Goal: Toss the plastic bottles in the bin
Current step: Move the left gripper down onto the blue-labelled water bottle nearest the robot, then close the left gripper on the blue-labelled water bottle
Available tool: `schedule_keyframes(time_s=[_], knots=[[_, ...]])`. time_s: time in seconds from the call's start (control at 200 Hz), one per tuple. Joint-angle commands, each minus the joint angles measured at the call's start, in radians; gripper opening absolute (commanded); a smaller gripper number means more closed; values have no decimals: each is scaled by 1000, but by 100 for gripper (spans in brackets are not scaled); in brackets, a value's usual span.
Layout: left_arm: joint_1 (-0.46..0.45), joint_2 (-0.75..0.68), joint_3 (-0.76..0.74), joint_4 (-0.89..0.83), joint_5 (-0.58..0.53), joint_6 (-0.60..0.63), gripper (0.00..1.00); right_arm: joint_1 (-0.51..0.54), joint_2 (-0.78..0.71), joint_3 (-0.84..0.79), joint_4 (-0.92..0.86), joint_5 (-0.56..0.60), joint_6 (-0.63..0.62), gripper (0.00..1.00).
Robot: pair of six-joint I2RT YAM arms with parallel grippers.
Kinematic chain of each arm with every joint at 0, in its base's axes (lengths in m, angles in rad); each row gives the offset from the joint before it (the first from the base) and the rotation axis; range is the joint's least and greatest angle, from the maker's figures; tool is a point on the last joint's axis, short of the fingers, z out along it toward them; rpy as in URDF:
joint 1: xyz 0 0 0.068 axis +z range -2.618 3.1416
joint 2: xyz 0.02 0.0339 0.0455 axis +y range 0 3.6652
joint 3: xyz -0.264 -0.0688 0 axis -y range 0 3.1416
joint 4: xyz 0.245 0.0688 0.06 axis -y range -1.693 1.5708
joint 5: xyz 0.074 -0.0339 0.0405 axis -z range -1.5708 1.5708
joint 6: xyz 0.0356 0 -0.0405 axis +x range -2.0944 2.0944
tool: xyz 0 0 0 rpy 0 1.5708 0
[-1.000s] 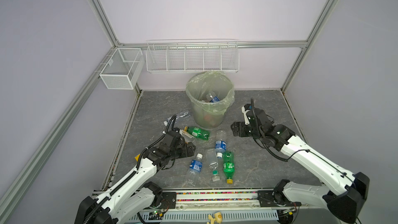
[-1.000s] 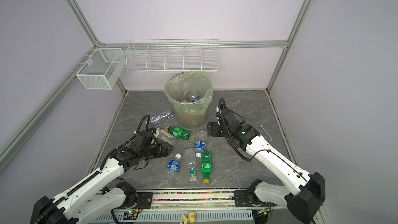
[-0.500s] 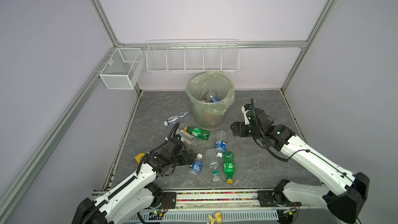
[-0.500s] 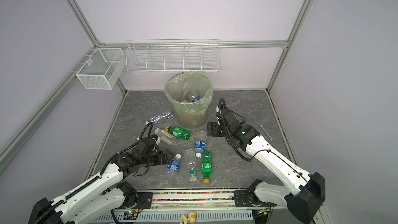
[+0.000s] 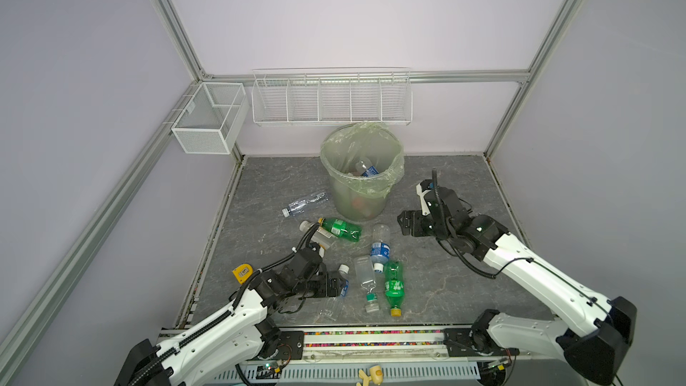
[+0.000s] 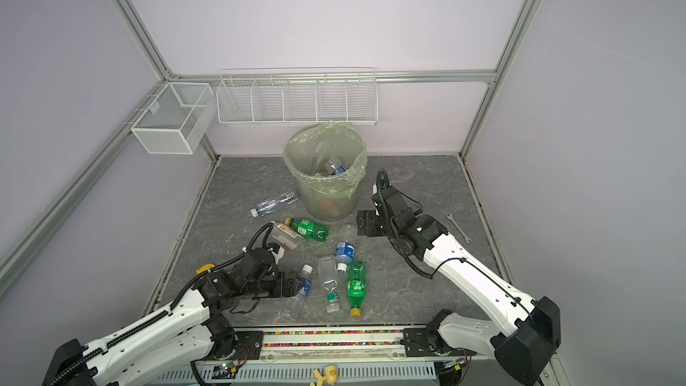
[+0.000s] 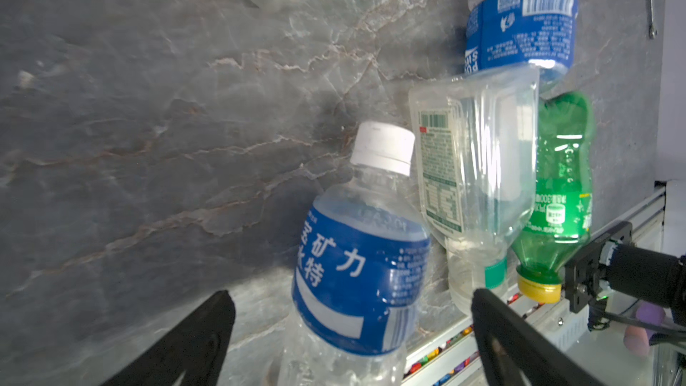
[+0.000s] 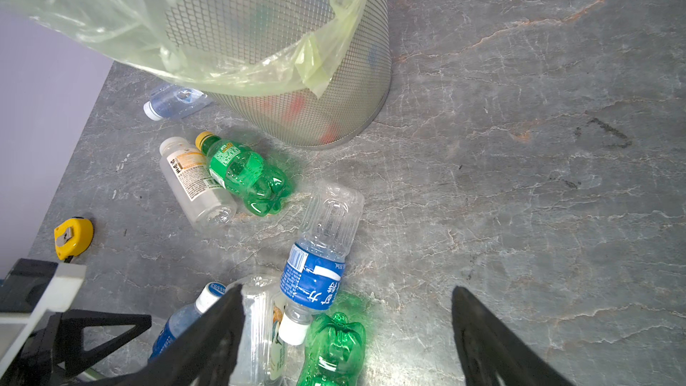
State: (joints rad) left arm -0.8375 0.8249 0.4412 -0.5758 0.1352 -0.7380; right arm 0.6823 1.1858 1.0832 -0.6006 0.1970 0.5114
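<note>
- Our left gripper (image 7: 350, 302) (image 5: 339, 287) sits low over the table (image 5: 456, 284) with its jaws wide apart, one on each side of the blue-label bottle (image 7: 360, 272). In the wrist view neither jaw touches it.
- That blue-label bottle lies on its side near the front edge of the table, its white cap pointing toward the back.
- Just beside it we see the green-capped clear bottle (image 7: 475, 165) (image 5: 365, 280). The front green bottle (image 7: 557, 198) (image 5: 393, 284) lies against that one, and both caps point toward the front edge.
- The second blue-label bottle (image 5: 380, 245) (image 8: 319, 250) lies just behind those two, its white cap down between them.
- Our right gripper (image 5: 402, 223) (image 8: 347, 293) hangs above the table just right of the bin (image 5: 356, 202) in both top views, its jaws apart and holding nothing.
- The bin, lined with a green bag, stands at the back middle of the table, below the long wire basket (image 5: 330, 105). We can make out one bottle in the bin (image 5: 367, 169).
- In front of the bin the back green bottle (image 8: 241, 172) touches the orange-label bottle (image 8: 193, 183). The crushed clear bottle (image 5: 304, 204) lies left of the bin.
- A yellow tape measure (image 5: 242, 272) lies near the left edge of the table and a wrench (image 6: 457, 227) near the right edge.
</note>
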Motion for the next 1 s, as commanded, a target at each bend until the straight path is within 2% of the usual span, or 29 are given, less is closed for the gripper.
schedule_keyframes(time_s=[0.0, 0.21, 0.38, 0.81, 0.995], knots=[[-35, 3, -13, -19, -37, -32, 100, -2, -7, -19, 13, -5, 21, 88], [-73, 41, -14, -4, -83, -48, 90, -1, -1, -4, 12, -6, 16, 88], [-87, 78, -17, 30, -83, -59, 78, -2, 5, 0, 8, 4, 13, 88], [-179, 167, -14, 80, -126, -108, 74, -2, -20, -23, 0, 17, 14, 88], [-180, 194, 1, 79, -141, -109, 68, -2, -27, -22, -11, 30, 6, 88]])
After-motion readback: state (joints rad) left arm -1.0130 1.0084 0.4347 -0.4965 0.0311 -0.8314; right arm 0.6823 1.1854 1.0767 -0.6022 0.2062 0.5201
